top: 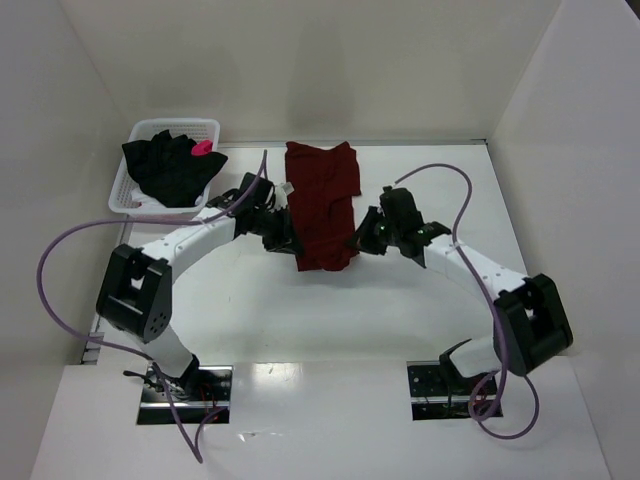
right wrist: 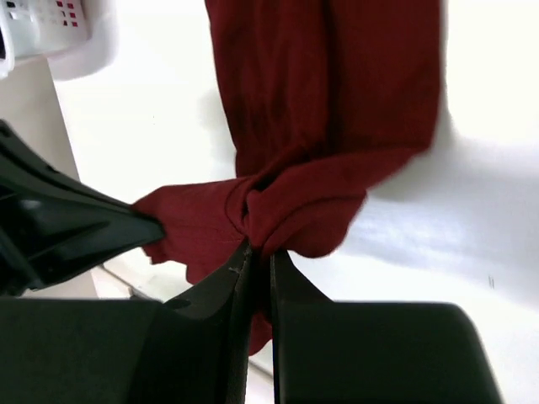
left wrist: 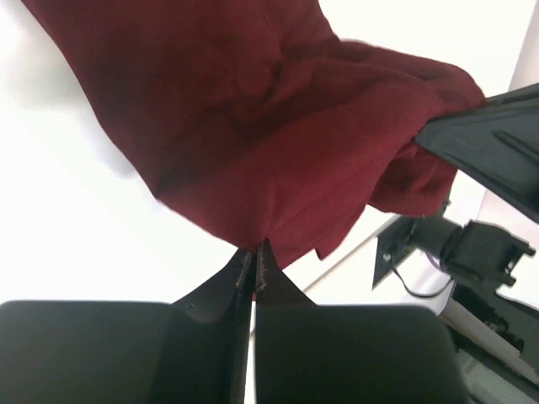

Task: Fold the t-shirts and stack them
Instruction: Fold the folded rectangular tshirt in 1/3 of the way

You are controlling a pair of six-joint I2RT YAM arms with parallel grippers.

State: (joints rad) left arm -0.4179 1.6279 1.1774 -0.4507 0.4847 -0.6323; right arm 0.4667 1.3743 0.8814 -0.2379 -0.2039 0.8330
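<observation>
Maroon cloth takes up the middle of the scene: the maroon t-shirt (top: 322, 200) lies on the desk (top: 300, 310) as a long narrow strip. It runs from the far edge toward the arms, which suggests its sides are already turned in. Its near end is bunched and lifted between the two arms. The left claw (left wrist: 255, 261) is closed tight on the hem at that end, with cloth pinched right at its tips. The right claw (right wrist: 259, 257) is clamped on a gathered fold of the same end from the other side. The two claws sit close together, with the bunched cloth between them.

I judge the task to be in its early part. The first shirt is partway through its fold, probably about to be doubled end over end, and is not yet a neat packet. The black t-shirt (top: 170, 170), with a small pink cloth beside it, lies crumpled in the white mesh basket (top: 120, 195) at the far left corner. It has not been folded, so nothing is stacked.

The desk is plain white and smooth, with a glossy sheen near the arm bases. White walls (top: 300, 60) close it in at the back and on both sides. Purple cables (top: 60, 250) loop from each arm.
</observation>
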